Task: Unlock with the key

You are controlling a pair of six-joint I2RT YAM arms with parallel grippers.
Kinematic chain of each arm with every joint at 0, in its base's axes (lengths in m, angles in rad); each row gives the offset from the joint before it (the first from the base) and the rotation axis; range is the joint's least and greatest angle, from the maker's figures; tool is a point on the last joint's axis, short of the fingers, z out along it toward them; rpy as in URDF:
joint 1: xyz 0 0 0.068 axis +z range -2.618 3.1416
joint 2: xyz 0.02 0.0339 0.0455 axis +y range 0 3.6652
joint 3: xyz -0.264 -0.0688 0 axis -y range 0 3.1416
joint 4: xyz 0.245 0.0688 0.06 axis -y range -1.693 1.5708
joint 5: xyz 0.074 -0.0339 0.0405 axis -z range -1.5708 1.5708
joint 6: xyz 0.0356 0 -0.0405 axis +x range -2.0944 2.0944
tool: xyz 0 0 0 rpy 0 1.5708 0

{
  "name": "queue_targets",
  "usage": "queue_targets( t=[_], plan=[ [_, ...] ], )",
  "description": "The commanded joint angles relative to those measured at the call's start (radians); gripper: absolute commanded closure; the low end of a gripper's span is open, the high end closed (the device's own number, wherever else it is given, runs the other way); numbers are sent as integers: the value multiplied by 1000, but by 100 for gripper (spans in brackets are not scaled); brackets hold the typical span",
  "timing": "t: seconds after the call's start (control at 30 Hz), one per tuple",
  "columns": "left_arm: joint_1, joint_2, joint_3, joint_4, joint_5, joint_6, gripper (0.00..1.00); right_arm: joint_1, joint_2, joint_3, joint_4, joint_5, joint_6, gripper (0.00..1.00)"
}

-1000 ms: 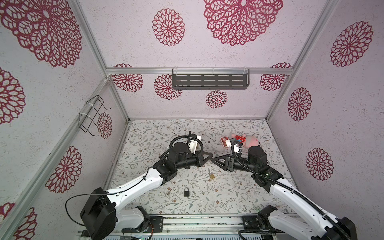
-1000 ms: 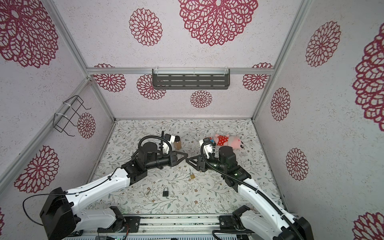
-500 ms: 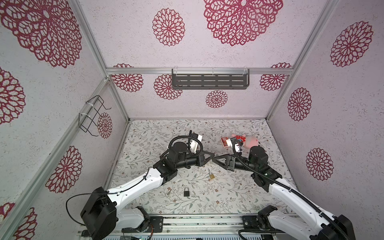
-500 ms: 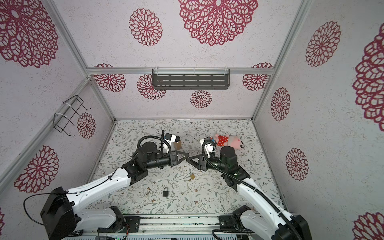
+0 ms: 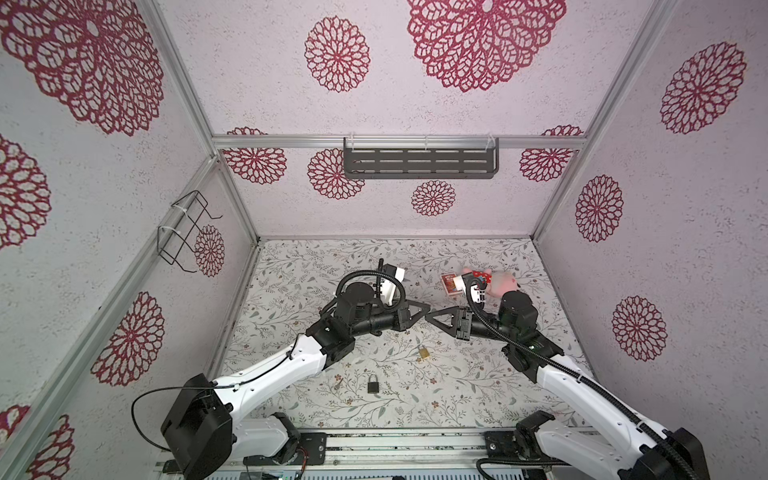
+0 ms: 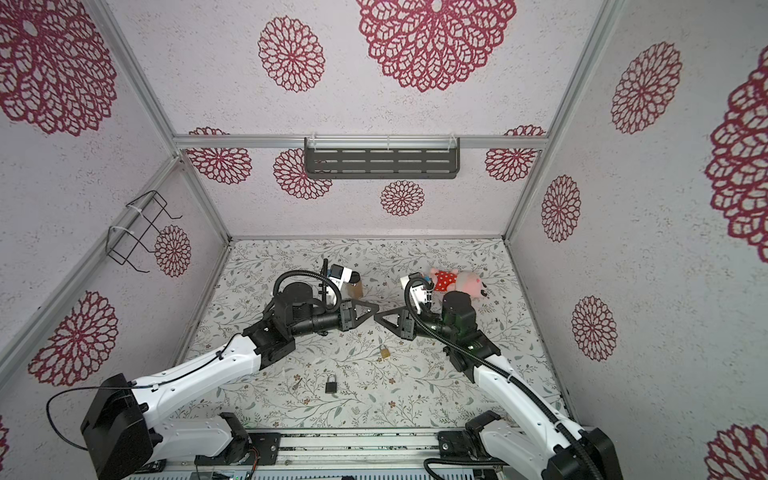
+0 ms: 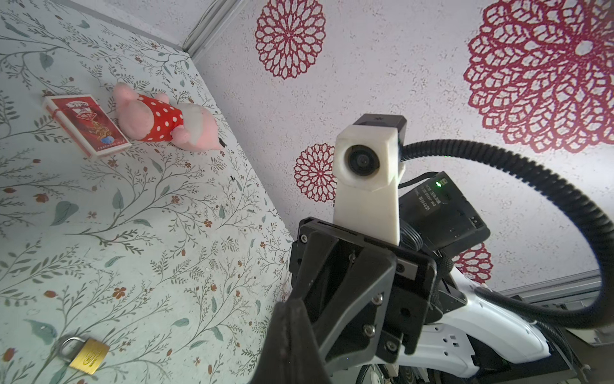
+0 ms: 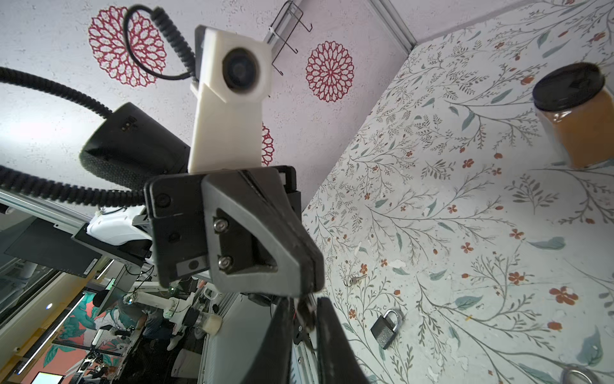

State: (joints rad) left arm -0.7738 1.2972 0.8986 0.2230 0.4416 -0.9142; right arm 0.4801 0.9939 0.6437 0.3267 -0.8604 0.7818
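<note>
Left tool (image 5: 427, 309) pinched together; right tool (image 5: 429, 318), tip-to-tip with it near the small brass padlock (image 5: 424, 352), I cannot tell. If I closed misaligned, I could drop anything passed between.

The bench (image 5: 291, 266) carries two padlocks, one brass padlock (image 5: 423, 352) and one black padlock (image 5: 372, 384). There is one loose key (image 5: 338, 382), one plush pig (image 5: 503, 284), one red card box (image 5: 450, 284) and one jar (image 8: 578, 116). The walls hold one shelf (image 5: 419, 163) and one wire rack (image 5: 185, 232). Two arms reach in, with one left pincer (image 5: 426, 309) and one right pincer (image 5: 430, 319).
</note>
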Motion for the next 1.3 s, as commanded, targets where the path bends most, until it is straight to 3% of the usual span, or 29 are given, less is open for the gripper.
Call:
queue_targets(
  t=[0.0,0.67,1.0,1.1,1.27],
  plan=[
    [13,11,23,36,18,-2,100,-5,5,-9,86,-46,28,81],
    [13,16,43,6,9,20,98,-23,-19,-9,122,-51,86,100],
    [16,-17,66,-74,-69,39,41,-58,-60,-31,63,-49,80,100],
    [12,-40,42,-92,-138,20,32,-74,-77,-37,-44,-26,32,100],
    [-4,-50,-1,-184,-280,-29,26,-101,-107,-63,-204,27,-20,100]
  ],
)
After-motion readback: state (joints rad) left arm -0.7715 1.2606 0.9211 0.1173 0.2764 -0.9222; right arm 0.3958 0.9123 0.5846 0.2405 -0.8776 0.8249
